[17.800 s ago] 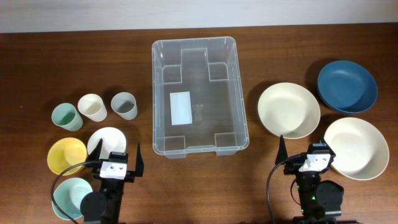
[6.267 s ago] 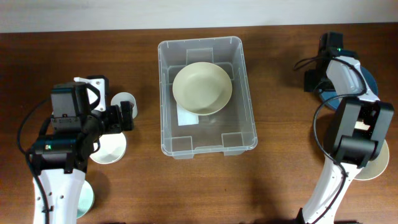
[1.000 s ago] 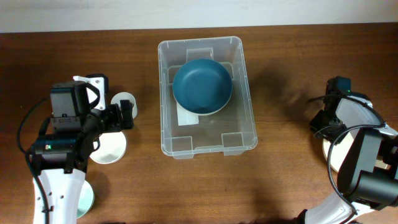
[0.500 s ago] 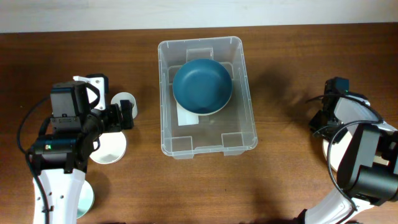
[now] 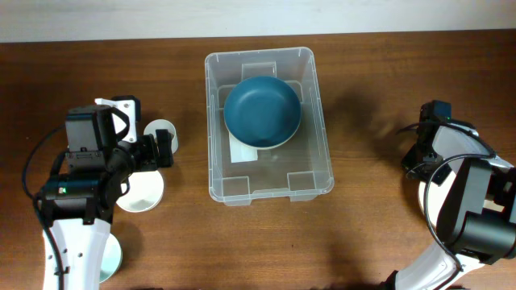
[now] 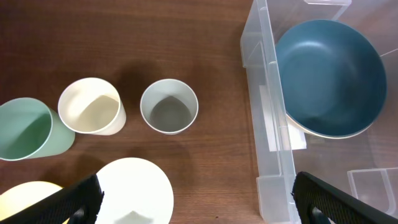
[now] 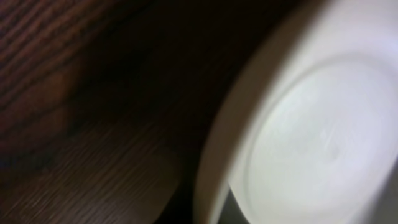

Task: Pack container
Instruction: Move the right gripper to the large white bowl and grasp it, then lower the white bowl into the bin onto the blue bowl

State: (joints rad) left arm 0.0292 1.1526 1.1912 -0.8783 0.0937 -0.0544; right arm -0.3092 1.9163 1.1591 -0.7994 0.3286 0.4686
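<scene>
1. Overhead view: a blue bowl (image 5: 262, 109) now sits nested on a cream bowl (image 6: 316, 132) inside the container (image 5: 270, 176). Both bowls stood out on the table to the right about eighteen seconds ago, when the bin was empty.
2. That likely means two of the three big bowls are packed. The remaining white bowl (image 7: 311, 143) looks like the next one due, with the cups and small dishes on the left untouched.
3. Over the last second the right gripper (image 5: 415, 157) has crept only slightly, staying low over that white bowl. Its arm is folded back on itself, and the container lies well off to its left.
4. The right wrist camera is filled by the bowl's rim and inner face just below and to its right (blurred from closeness). The jaws are shut, with at most something thin, such as the bowl's rim, between them.
5. The left gripper (image 6: 198, 186) has not moved over the last second. It hangs above the table with jaws spread wide and nothing between them.
6. A grey cup (image 6: 169, 106) stands just ahead of it, and a cream cup (image 6: 90, 106) and green cup (image 6: 25, 129) stand ahead to its left. A white plate (image 6: 127, 193) lies beneath its left finger, and the container wall is at its right.
</scene>
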